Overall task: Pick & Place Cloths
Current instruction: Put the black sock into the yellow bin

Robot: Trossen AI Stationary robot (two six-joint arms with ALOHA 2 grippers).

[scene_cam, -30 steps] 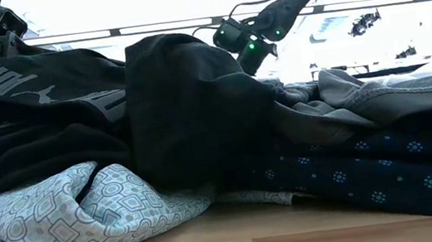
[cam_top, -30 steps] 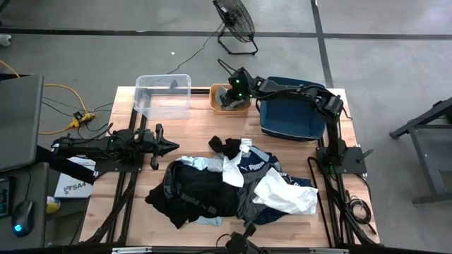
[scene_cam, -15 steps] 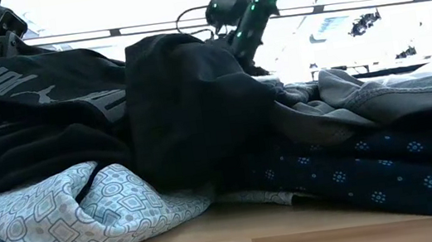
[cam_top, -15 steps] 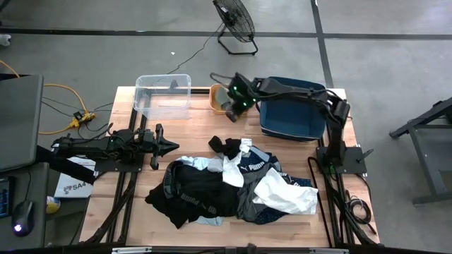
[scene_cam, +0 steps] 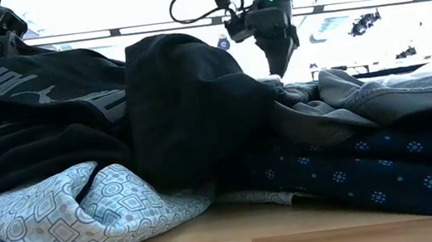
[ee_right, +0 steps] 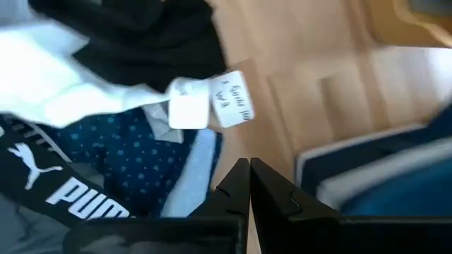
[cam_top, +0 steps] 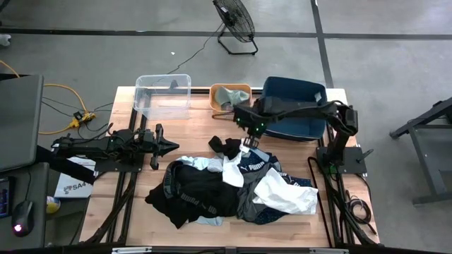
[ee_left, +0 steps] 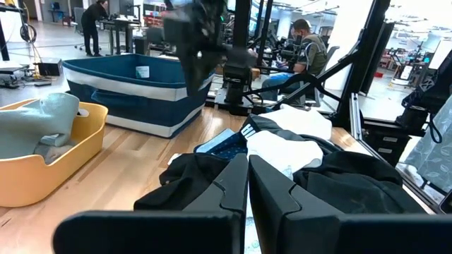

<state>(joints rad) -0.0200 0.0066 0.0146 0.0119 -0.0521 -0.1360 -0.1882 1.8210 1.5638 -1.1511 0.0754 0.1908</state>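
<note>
The cloths (cam_top: 229,185) lie heaped on the table's middle: black with white lettering (ee_right: 78,190), white (cam_top: 286,194), grey, navy with dots (ee_right: 134,141) and pale patterned blue (scene_cam: 69,211). One pale grey cloth (cam_top: 226,94) lies in the orange bin. My right gripper (cam_top: 247,141) points down over the heap's far edge, shut and empty (ee_right: 249,166); it shows above the heap (scene_cam: 280,66) in the low view. A white cloth's label (ee_right: 229,106) lies just ahead of it. My left gripper (cam_top: 175,147) waits shut (ee_left: 248,164) at the heap's left.
Three bins stand along the far edge: a clear bin (cam_top: 164,95), an orange bin (cam_top: 244,88) and a dark blue bin (cam_top: 289,109) close behind my right arm. Bare wood lies between the bins and the heap. People work in the room beyond the table.
My right gripper has swung away from above the orange bin toward the table's near edge and a little to the right, rising on the way, and now points down over the heap's far edge. The pale grey cloth in the orange bin now shows uncovered.
</note>
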